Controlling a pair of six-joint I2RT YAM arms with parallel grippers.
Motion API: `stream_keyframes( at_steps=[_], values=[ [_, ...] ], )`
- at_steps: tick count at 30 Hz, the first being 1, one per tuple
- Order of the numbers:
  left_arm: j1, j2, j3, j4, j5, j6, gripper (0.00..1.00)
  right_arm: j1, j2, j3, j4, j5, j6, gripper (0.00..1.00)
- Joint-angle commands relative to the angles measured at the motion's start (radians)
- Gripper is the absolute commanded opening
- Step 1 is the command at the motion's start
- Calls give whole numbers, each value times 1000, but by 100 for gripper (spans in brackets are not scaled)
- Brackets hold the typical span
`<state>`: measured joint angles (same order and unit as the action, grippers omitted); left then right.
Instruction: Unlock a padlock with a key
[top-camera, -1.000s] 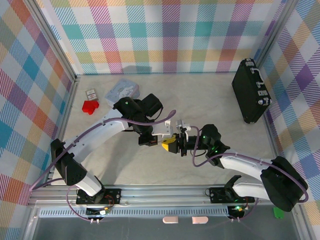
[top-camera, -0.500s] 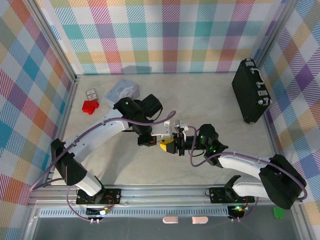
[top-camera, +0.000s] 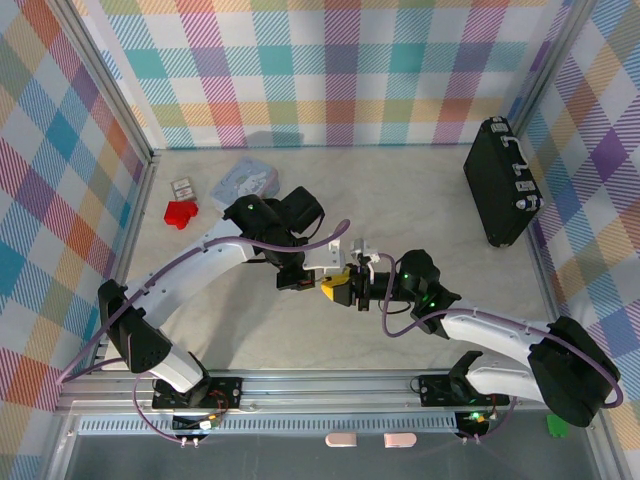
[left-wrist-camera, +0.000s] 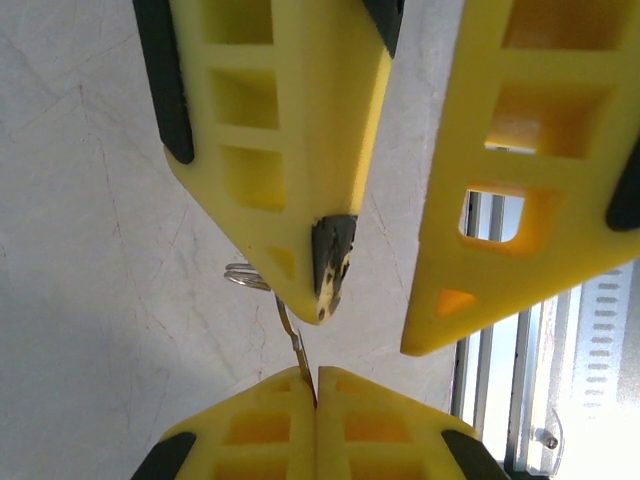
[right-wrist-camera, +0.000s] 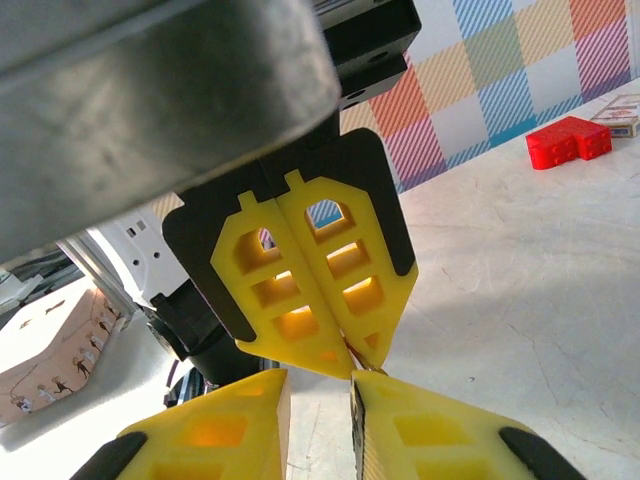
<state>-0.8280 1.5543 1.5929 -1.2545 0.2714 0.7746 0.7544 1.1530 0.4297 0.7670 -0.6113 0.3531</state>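
The left gripper (left-wrist-camera: 316, 395) is shut on the blade of a thin silvery key (left-wrist-camera: 290, 335), whose ring (left-wrist-camera: 245, 275) sticks out past the fingertips. In the top view the two grippers meet tip to tip mid-table, left gripper (top-camera: 310, 280) and right gripper (top-camera: 353, 291). The right gripper (left-wrist-camera: 370, 330) stands open just above the key, with nothing between its fingers. The key's ring lies beside and behind one yellow finger (left-wrist-camera: 280, 150). In the right wrist view the right gripper (right-wrist-camera: 320, 385) faces the left gripper (right-wrist-camera: 352, 366), and the key (right-wrist-camera: 363, 369) peeks out at its tip. The padlock is hidden.
A red block (top-camera: 181, 213), a small box (top-camera: 182, 188) and a pale blue tin (top-camera: 246, 181) lie at the back left. A big black case (top-camera: 503, 180) stands by the right wall. Plaid walls enclose the table, and a metal rail (top-camera: 330, 385) runs along its near edge.
The right gripper's jaws have opened a little, and its arm has shifted slightly by the left gripper. The left gripper stays shut on the key, almost still.
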Motion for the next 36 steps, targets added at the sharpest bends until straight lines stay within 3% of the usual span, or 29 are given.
stream_keyframes(
  at_steps=[1, 12, 19, 22, 27, 30, 32, 34, 36],
  values=[
    [-8, -31, -5, 16, 95, 9, 0, 6, 16, -1, -4, 47, -21, 23],
    [-8, -44, -9, 23, 97, 11, 0, 8, -16, -5, -78, 117, -61, 1],
    [-7, -63, -18, 68, 88, -3, 0, 7, -44, -36, -30, 143, -15, 0],
    [6, -121, -60, 162, 95, -36, 6, -2, -66, -57, -5, 183, 26, 0],
    [57, -290, -230, 436, 177, -171, 23, -21, -74, -73, 38, 221, 108, 0],
    [99, -399, -375, 697, 218, -312, 25, -24, -52, -78, 96, 242, 168, 0],
    [123, -441, -438, 783, 252, -370, 24, -24, -34, -71, 121, 239, 194, 0],
    [133, -462, -486, 844, 165, -457, 25, -24, -47, -56, 38, 264, 192, 0],
    [135, -471, -559, 921, -10, -628, 27, -24, -97, -55, -158, 351, 194, 0]
  ],
)
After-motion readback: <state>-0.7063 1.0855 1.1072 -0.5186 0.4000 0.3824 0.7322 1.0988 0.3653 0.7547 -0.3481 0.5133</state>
